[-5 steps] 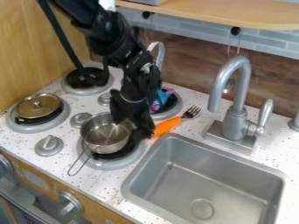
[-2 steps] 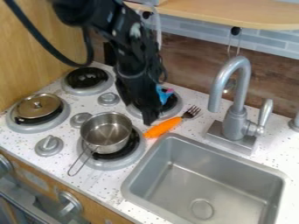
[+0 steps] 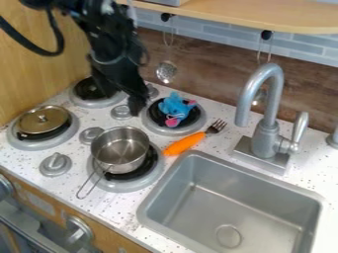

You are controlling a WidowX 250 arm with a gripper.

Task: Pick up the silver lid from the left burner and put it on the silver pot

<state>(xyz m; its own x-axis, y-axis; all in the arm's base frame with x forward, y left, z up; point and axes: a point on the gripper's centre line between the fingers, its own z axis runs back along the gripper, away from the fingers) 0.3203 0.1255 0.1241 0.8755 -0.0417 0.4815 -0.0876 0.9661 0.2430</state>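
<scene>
The black gripper (image 3: 123, 98) hangs open above the back of the stove, between the back left burner (image 3: 86, 94) and the back right burner (image 3: 151, 127). It holds nothing that I can see. Just right of it, a blue plush toy with pink parts (image 3: 173, 105) lies on the back right burner. A steel pot (image 3: 120, 152) with a wire handle stands on the front right burner. Beside that burner, an orange-handled fork (image 3: 185, 144) rests on the counter, its tines towards the back right.
At the left burner sits a gold-coloured lid (image 3: 43, 120). The sink (image 3: 231, 202) takes up the lower right, with a grey faucet (image 3: 267, 118) behind it. A ladle (image 3: 166, 72) hangs at the back wall under a wooden shelf (image 3: 264, 15). Stove knobs (image 3: 55, 164) stand between the burners.
The gripper has moved from beside the pot up and back to the left, uncovering the plush toy and the hanging ladle. Pot, lid and fork look unmoved.
</scene>
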